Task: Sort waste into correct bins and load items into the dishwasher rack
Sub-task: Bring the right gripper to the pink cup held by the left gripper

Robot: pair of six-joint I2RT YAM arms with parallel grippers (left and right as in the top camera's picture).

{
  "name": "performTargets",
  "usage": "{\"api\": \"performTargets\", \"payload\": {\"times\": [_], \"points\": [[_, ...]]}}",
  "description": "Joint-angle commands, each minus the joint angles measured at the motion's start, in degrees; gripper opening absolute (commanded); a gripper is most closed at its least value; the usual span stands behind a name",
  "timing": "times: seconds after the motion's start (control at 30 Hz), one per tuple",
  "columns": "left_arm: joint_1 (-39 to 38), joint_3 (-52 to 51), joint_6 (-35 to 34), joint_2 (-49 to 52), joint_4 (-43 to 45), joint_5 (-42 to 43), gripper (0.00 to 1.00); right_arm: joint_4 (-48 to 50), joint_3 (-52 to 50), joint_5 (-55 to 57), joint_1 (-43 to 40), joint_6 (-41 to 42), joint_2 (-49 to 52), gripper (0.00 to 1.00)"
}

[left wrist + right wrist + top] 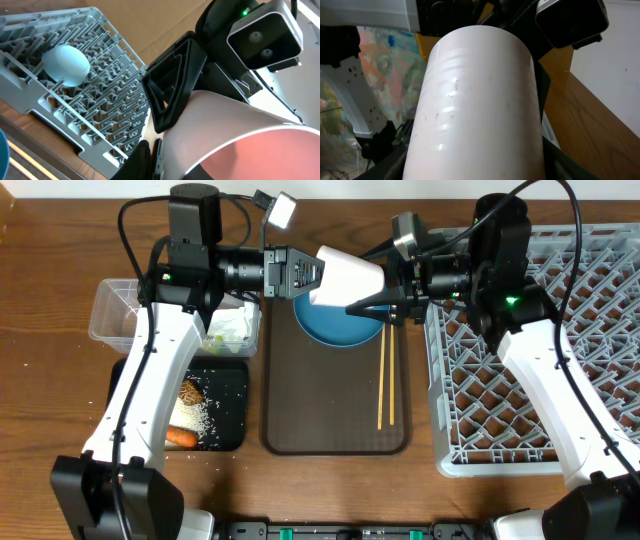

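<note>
1. The white-pink cup (350, 277) was lying on its side in the air, above the far end of the brown tray (320, 415) and over the dark-blue plate (335, 332). It sat between the two arms.
2. The right end effector (375, 292) had its fingers on either side of the cup body. In the left wrist view one black finger (172, 80) lay flat against the outer wall, so it was clamped on the cup (235, 130).
3. In the right wrist view the cup (480, 100) filled the frame, running lengthwise between that arm's fingers.
4. The left end effector (312, 274) was at the cup's open, pink-lined end. I could not tell whether its fingers pinched the rim or stood just off it.
5. The pair of chopsticks (385, 380) lay lengthwise on the right side of the tray, just beside the plate.
6. The dishwasher rack (470, 415) stood to the right of the tray on the worktop (50, 380). The left wrist view showed the rack (100, 125) with a light-blue vessel (67, 65) upside down on the pegs. I could not tell whether it was a cup or a bowl.
7. The clear tub (110, 310) was at the far left, with a crumpled wrapper (232, 328) showing beside the left arm.
8. The black tray (228, 395) held rice-like crumbs (195, 420), a carrot-like piece (180, 437) and a brown lump (190, 392).
</note>
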Motion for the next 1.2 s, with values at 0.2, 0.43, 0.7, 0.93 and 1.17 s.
{"api": "performTargets", "payload": {"times": [0.2,0.43,0.7,0.93,1.17], "points": [[0.0,0.4,1.0,0.5,-0.1,-7.6,0.28,0.3,-0.1,0.0,-0.6,1.7,0.4,0.28],[0.0,0.3,1.5,0.5,-5.5,-17.0,0.31,0.3,-0.1,0.7,-3.6,5.5,0.3,0.28],[0.0,0.4,1.6,0.5,-9.2,-24.8,0.32,-0.6,-0.1,1.1,-7.9,8.9,0.3,0.28],[0.0,0.4,1.6,0.5,-11.6,-30.7,0.32,-10.0,-0.1,9.8,-11.7,9.0,0.2,0.27],[0.0,0.4,1.6,0.5,-13.5,-36.8,0.32,-23.2,0.0,25.0,-14.7,7.0,-2.8,0.27]]}}
